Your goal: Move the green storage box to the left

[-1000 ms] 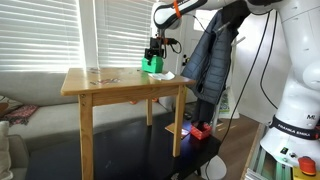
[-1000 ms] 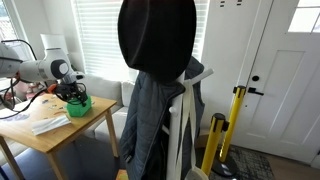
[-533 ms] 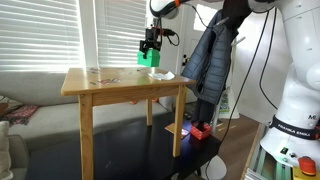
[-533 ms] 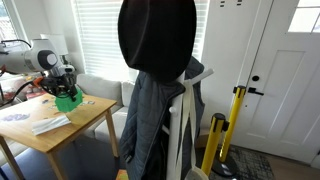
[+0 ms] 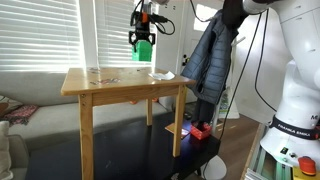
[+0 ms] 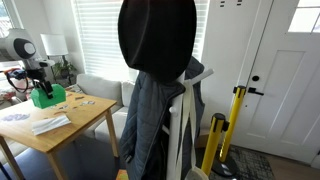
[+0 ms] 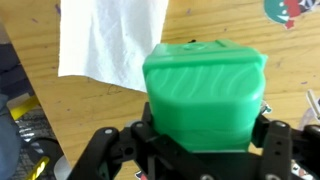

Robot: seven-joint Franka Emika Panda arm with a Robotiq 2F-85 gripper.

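The green storage box (image 5: 142, 47) is a small bright green plastic box. My gripper (image 5: 141, 40) is shut on it and holds it in the air well above the wooden table (image 5: 110, 85). In an exterior view the box (image 6: 44, 96) hangs above the table's far part (image 6: 95, 108), under the gripper (image 6: 41, 88). In the wrist view the box (image 7: 205, 90) fills the middle, clamped between the black fingers of the gripper (image 7: 205, 135).
A flat white item (image 7: 110, 40) lies on the table below, also seen in both exterior views (image 5: 163, 75) (image 6: 50, 124). A round patterned disc (image 6: 15, 116) lies on the table. A coat rack with a dark jacket (image 5: 210, 55) stands beside the table.
The gripper has lifted the green box off the table and carried it up and to the left in an exterior view, away from the white item.
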